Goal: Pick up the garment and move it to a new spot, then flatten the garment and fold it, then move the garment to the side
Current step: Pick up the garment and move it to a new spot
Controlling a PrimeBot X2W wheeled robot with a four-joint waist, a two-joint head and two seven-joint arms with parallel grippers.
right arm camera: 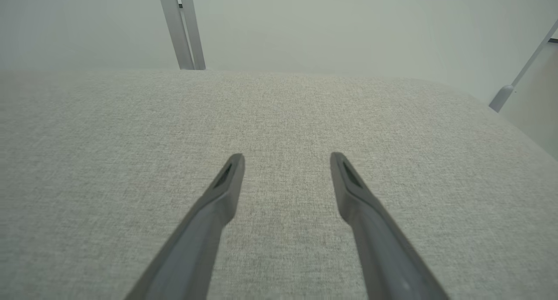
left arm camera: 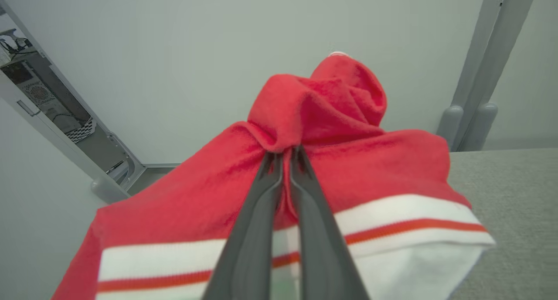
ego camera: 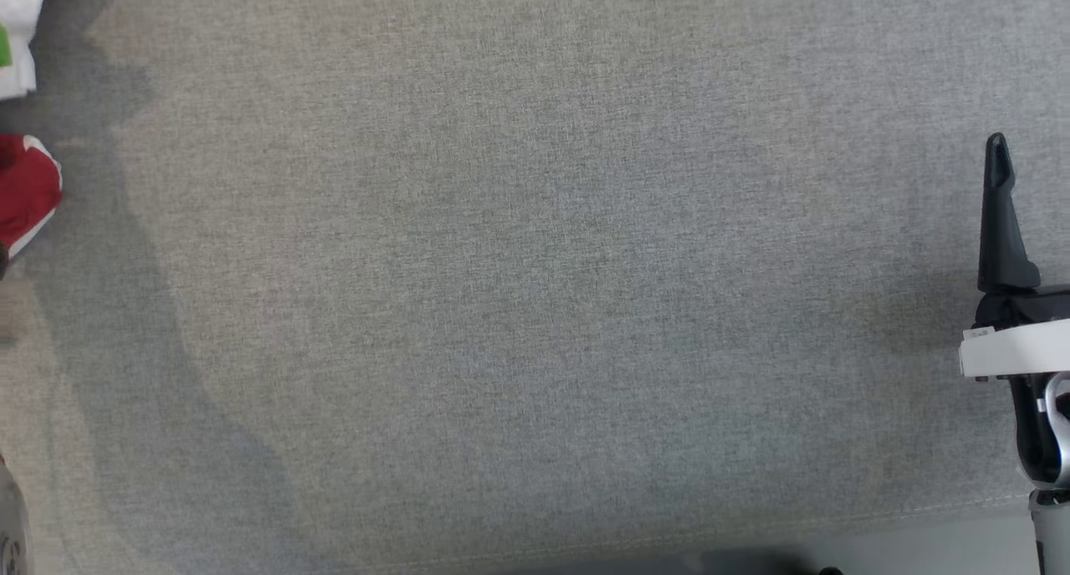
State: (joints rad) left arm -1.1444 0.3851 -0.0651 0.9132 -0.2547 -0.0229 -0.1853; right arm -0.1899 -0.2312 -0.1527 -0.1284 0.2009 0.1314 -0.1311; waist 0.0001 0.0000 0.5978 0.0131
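The garment (left arm camera: pixel 348 160) is red with a white band and an orange-red stripe along its hem. In the left wrist view it bunches up around my left gripper (left arm camera: pixel 285 154), which is shut on a fold of it. In the head view a small part of the garment (ego camera: pixel 29 186) peeks in at the far left edge. My right gripper (right arm camera: pixel 285 160) is open with nothing between its fingers, low over the grey fabric surface (right arm camera: pixel 279 117). One of its dark fingers (ego camera: pixel 999 216) stands at the right edge of the head view.
A white item with a green patch (ego camera: pixel 17 32) lies at the head view's top left corner. The grey fabric surface (ego camera: pixel 535 274) spreads wide. Grey frame posts (left arm camera: pixel 479 73) and a pale wall stand behind it.
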